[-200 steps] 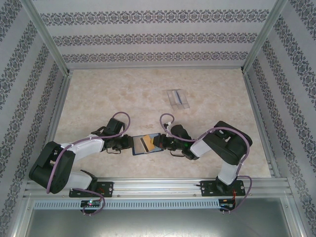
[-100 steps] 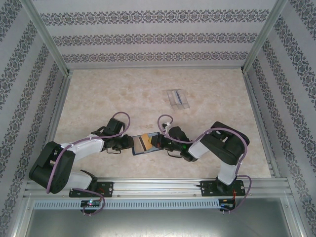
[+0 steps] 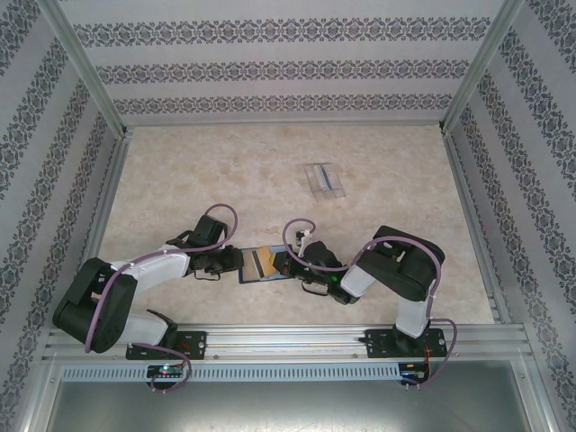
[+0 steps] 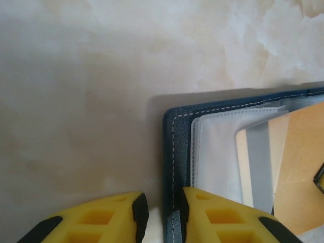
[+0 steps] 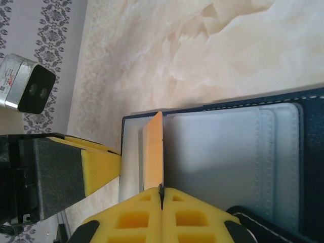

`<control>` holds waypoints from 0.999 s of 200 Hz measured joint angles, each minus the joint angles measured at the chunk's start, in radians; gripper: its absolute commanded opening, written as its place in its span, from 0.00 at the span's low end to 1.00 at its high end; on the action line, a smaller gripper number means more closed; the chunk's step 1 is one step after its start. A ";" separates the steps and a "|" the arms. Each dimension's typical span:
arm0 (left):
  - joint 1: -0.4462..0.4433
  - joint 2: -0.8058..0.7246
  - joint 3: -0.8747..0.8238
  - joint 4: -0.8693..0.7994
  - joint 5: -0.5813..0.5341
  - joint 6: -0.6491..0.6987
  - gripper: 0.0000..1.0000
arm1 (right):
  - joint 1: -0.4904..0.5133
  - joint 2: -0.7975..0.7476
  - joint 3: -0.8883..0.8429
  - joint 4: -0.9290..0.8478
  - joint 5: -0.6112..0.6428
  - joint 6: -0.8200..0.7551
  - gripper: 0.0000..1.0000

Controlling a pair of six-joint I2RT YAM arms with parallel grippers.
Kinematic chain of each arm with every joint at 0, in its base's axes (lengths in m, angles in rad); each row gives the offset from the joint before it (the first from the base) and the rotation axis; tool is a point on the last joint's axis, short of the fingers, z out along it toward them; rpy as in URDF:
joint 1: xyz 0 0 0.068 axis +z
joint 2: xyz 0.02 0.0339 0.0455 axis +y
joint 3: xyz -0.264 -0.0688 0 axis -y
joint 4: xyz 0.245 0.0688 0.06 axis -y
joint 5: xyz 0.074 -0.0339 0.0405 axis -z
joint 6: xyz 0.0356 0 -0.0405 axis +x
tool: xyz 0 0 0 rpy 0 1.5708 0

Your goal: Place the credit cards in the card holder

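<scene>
Left claw (image 4: 161, 217) part open at card holder (image 4: 174, 152) edge, right claw (image 5: 162, 200) clamping orange card (image 5: 153, 152)

Lab test cell: patterned wallpaper walls (image 3: 288, 67), aluminium frame rails (image 3: 288, 340).

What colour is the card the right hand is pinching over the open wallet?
Tan-orange; the thin card stands edge-on in the right hand, clearest in the right wrist view.
</scene>
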State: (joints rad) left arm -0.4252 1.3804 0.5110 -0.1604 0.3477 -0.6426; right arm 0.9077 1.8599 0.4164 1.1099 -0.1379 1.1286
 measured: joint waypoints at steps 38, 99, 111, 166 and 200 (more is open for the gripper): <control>0.000 0.000 0.000 0.000 0.000 0.000 0.30 | 0.000 0.008 0.002 0.011 0.013 0.002 0.00; 0.000 0.000 0.000 -0.001 0.000 0.000 0.29 | 0.033 0.027 0.020 0.027 0.079 0.012 0.00; 0.000 0.002 0.000 0.000 0.000 0.000 0.28 | 0.053 0.029 0.020 0.036 0.109 0.019 0.00; 0.000 0.003 0.000 -0.001 -0.003 0.000 0.28 | 0.120 0.061 0.040 0.059 0.208 0.050 0.00; 0.000 0.004 0.000 -0.001 -0.004 0.000 0.28 | 0.131 0.100 0.074 0.080 0.209 0.063 0.00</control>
State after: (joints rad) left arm -0.4252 1.3842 0.5114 -0.1612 0.3439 -0.6426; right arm 1.0389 1.9598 0.4904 1.1904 0.0711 1.1912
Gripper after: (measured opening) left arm 0.277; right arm 0.045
